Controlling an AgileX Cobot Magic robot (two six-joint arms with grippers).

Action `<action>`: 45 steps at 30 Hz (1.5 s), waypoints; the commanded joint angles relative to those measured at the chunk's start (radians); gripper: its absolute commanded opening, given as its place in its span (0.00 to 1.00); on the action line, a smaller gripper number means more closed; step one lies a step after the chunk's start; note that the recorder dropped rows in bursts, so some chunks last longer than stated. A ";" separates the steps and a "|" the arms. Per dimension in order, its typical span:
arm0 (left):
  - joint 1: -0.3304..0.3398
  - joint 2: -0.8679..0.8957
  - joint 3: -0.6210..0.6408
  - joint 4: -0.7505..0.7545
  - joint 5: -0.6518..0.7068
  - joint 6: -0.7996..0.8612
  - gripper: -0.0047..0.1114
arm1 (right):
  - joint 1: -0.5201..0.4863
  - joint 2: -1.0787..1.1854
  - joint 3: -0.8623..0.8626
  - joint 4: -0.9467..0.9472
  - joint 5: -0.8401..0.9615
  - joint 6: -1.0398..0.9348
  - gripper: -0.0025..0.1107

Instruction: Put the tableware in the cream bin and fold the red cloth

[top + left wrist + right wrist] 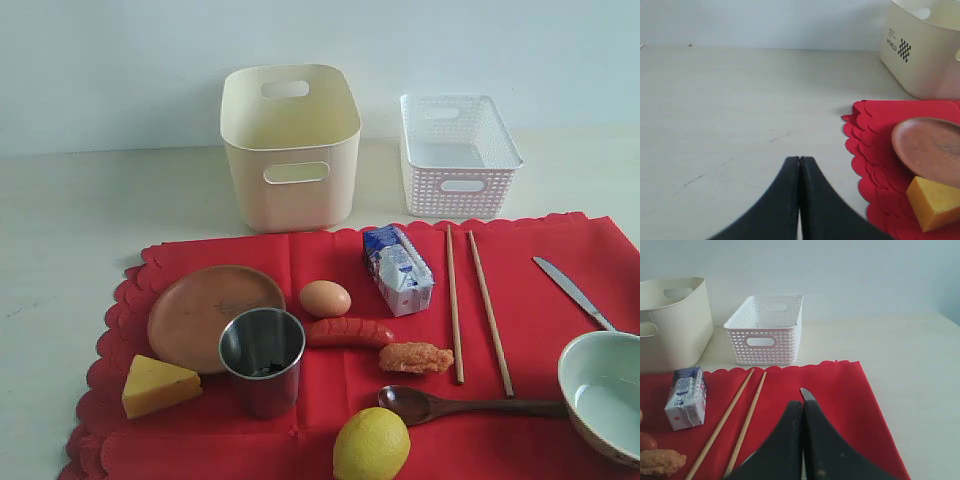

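Observation:
The red cloth [530,330] lies spread flat. On it rest a brown plate [200,310], a steel cup [262,358], a dark wooden spoon [450,405], two chopsticks [475,305], a metal knife [570,290] and a bowl [605,395] at the right edge. Behind the cloth stands the cream bin [290,150]. Neither arm shows in the exterior view. My left gripper [800,159] is shut and empty over bare table beside the cloth's scalloped edge. The right gripper [803,403] is also shut and empty, above the cloth, with the knife tip [806,394] showing just past it.
A white lattice basket [458,155] stands to the right of the cream bin. Food items share the cloth: cheese [158,385], egg [325,298], sausage [350,332], a fried piece [415,357], lemon [372,445] and a milk carton [398,268].

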 commanded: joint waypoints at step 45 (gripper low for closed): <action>-0.007 -0.006 -0.004 -0.002 -0.014 -0.005 0.04 | -0.004 0.415 -0.348 0.002 0.019 0.000 0.02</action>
